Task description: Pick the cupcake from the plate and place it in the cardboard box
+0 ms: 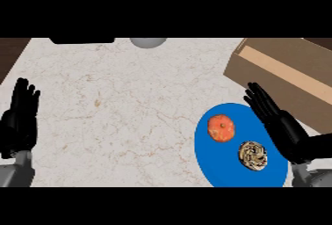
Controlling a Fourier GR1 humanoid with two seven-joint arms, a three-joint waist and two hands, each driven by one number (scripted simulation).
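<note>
A blue plate (220,167) lies at the lower right of the marble counter. On it sit a brown swirled cupcake (254,155) and, just up-left of it, an orange round fruit (221,128). The cardboard box (285,72) stands at the upper right, beyond the plate. My right hand (280,125) is open with straight fingers, over the plate's right rim, right of the cupcake and apart from it. My left hand (19,121) is open at the left edge, fingers up, resting.
A grey round object (148,42) and a black object (82,40) sit at the counter's far edge. Dark wood shows past the counter's upper-left corner. The counter's marble top (123,110) spreads between my two hands.
</note>
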